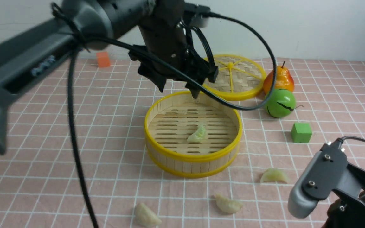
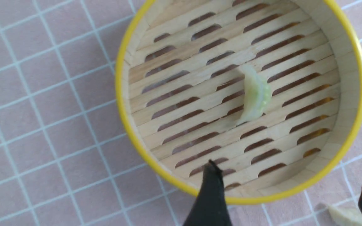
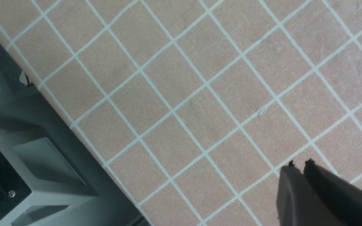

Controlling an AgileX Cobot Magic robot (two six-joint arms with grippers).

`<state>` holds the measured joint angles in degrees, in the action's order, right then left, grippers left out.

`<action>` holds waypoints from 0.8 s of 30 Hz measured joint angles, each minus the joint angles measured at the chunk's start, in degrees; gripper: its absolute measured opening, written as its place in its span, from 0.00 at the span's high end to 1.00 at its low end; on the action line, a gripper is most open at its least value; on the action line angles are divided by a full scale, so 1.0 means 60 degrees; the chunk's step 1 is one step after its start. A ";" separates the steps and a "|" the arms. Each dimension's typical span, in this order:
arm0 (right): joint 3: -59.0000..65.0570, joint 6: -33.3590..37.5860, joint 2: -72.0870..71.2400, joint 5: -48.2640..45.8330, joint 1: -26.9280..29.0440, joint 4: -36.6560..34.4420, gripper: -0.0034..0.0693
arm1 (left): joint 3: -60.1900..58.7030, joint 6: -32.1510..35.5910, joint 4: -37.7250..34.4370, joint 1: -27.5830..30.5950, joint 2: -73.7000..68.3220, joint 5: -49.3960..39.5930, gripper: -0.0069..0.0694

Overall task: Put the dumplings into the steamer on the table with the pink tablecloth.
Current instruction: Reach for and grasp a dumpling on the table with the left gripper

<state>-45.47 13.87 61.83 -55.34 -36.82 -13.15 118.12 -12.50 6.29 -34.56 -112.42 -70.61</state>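
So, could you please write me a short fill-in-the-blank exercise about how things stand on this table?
1. Inside the steamer lies exactly ___ dumpling.
2. On the cloth in front of the steamer lie ___ more dumplings.
3. The left claw, above the steamer's near rim, is ___ and holds nothing.
4. The green cube sits on the robot's ___ side of the steamer.

Missing words: one; three; open; right.

One dumpling lies in the steamer, three dumplings on the tablecloth.
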 joint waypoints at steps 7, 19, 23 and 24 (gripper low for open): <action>0.0000 0.0000 0.0000 0.0316 0.0000 0.0001 0.88 | -0.4203 -0.0939 -0.0018 0.0000 0.2464 -0.0044 0.21; 0.0000 0.0000 0.0000 0.0316 0.0000 -0.0039 0.86 | -0.9191 -0.3491 -0.0837 0.0000 0.3120 0.3582 0.21; 0.0000 0.0000 0.0000 0.0316 0.0000 -0.0039 0.85 | -0.9324 -0.4360 -0.0837 0.0000 0.2470 0.4253 0.22; 0.0000 0.0000 0.0000 0.0316 0.0000 -0.0039 0.85 | -0.9324 -0.4450 -0.0837 0.0000 0.2302 0.4364 0.22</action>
<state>-45.47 13.87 61.83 -53.45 -36.82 -13.38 62.17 -39.21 1.26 -34.56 -98.61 -44.42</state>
